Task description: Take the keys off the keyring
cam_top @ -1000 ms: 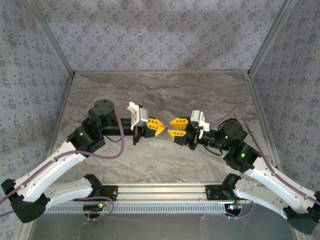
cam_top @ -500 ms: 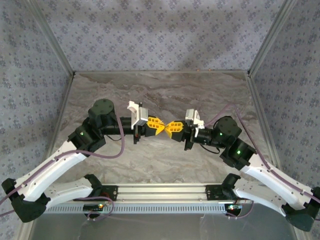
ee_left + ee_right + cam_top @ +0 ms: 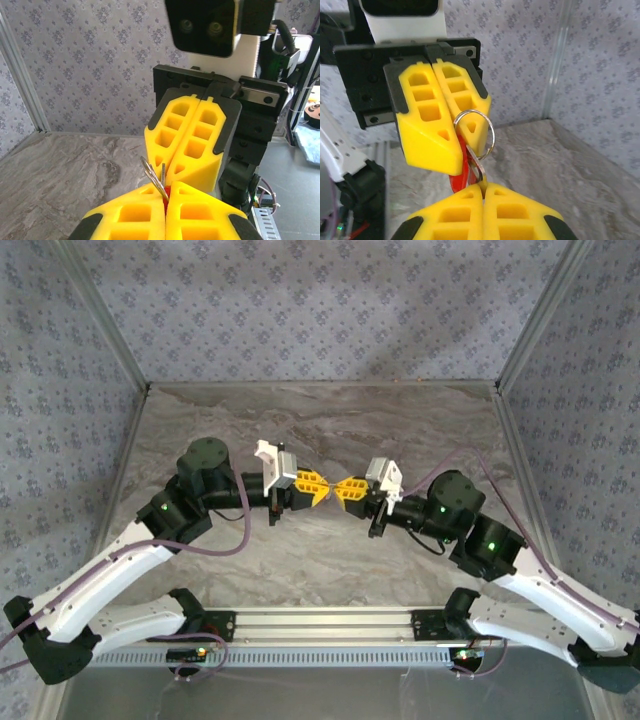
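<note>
While they face tip-to-tip, both pincers [image 3: 322, 486] [image 3: 341, 487] clamp keyring [image 3: 461, 170].

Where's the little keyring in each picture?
Top: too small to tell; look mid-picture, where the left tool and right tool meet.
Left wrist: keyring low centre, between the yellow tips.
Right wrist: keyring low centre, red and silver.
Shared landmark: the two shut yellow tools, tip to tip, pinching it.

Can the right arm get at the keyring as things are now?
Looks like yes: the right gripper is shut at the keyring, apparently pinching it, while the shut left gripper holds it from the opposite side; nothing stands between.
</note>
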Controlling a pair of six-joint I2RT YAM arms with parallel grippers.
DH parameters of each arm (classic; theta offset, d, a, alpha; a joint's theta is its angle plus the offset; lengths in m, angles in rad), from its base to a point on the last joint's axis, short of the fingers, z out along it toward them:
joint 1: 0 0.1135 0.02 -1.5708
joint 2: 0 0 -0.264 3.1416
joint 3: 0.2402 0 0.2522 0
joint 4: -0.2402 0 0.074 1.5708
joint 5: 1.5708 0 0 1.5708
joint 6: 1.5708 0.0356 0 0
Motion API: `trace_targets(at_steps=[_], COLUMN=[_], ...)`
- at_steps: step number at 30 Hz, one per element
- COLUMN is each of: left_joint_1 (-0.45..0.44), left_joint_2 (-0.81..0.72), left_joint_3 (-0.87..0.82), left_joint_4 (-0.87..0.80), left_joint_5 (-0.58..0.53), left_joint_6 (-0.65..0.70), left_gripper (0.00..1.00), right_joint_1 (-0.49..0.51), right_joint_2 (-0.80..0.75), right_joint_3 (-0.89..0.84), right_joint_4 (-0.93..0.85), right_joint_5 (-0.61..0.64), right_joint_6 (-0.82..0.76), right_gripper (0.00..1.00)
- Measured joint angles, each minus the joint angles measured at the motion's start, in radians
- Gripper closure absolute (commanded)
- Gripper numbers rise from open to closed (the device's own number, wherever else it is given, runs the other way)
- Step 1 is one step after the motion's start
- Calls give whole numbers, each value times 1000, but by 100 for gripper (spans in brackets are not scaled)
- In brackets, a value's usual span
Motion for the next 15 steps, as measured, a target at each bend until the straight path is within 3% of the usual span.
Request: trace_targets(at_steps=[3, 4, 9, 15], left_joint_1=[0, 0, 0, 6], left_joint_2=[-1, -1, 0, -3], left_joint_3=[0, 0, 0, 0], left_joint_4=[0, 0, 2, 14], left_joint_5=[3, 3, 11, 19], left_joint_6=[0, 0, -4, -11], left_gripper=[99, 100, 100, 100], right_joint_1=[58, 64, 68, 47], right_joint_2=[-2, -2, 11, 17], right_joint_3=[7, 8, 10, 5], right_joint_4=[-16, -19, -3, 34], right_joint_5=[92, 105, 112, 55], right_joint_6=[-59, -71, -97, -84], right_gripper=[96, 88, 81, 100])
